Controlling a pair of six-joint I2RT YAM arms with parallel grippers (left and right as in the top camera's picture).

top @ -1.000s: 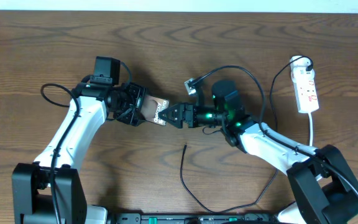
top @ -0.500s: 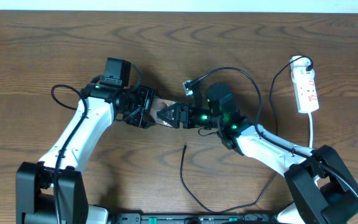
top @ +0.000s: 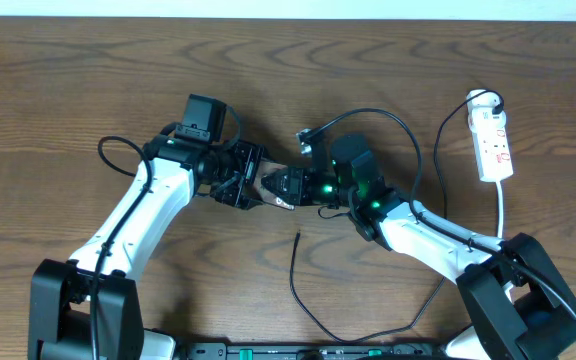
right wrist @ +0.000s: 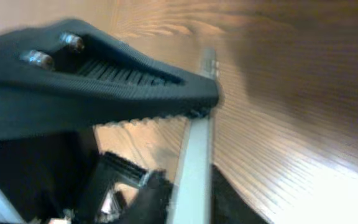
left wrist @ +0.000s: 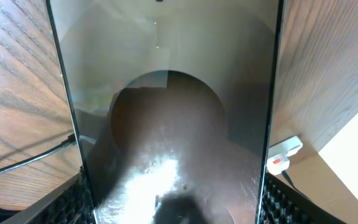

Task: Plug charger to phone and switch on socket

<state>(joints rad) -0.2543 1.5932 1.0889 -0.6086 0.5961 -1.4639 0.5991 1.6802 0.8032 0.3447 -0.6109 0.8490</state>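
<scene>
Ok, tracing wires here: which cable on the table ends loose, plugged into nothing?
The long thin black charger cable: its small tip lies free, in no port. The white cord runs from the white power strip.

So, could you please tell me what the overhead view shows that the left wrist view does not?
Only the overhead view shows both whole arms, the right fingers and the thin black charger cable's free plug tip lying loose on the brown wooden table. Only the left wrist view shows the flat, dark glossy phone close up, its face reflecting light, between the left fingers. Both show the phone, the table and the narrow white power strip with red markings.
</scene>
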